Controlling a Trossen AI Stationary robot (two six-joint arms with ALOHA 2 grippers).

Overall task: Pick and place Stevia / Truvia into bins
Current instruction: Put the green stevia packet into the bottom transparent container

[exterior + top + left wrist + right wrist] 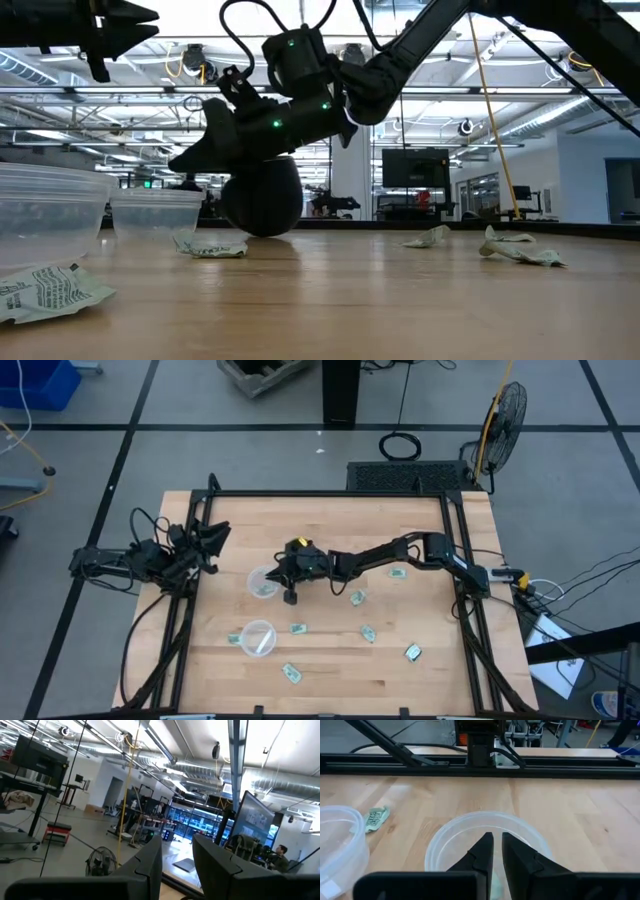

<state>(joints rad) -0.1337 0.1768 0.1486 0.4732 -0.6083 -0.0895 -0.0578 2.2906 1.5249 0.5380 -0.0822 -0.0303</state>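
Right gripper [494, 851] hung over the far clear bin [263, 582], fingers nearly closed, nothing visibly held. Stevia packets [368, 633] lay scattered on the table [330, 520]. Left gripper [205, 543] parked at the table's left edge, slightly open.

Around the wooden tabletop [330, 660] we see grey floor [250, 455] crossed by dark lines, a standing fan [503, 415], exposed ceiling ducts [200, 767] and monitors [415, 168].

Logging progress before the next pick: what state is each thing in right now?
Far bin: upright, something pale green inside.
Near bin: upright.
Loose packets: lying on table.
Right pincer: poised over far bin.
Left pincer: open, at table's left edge.
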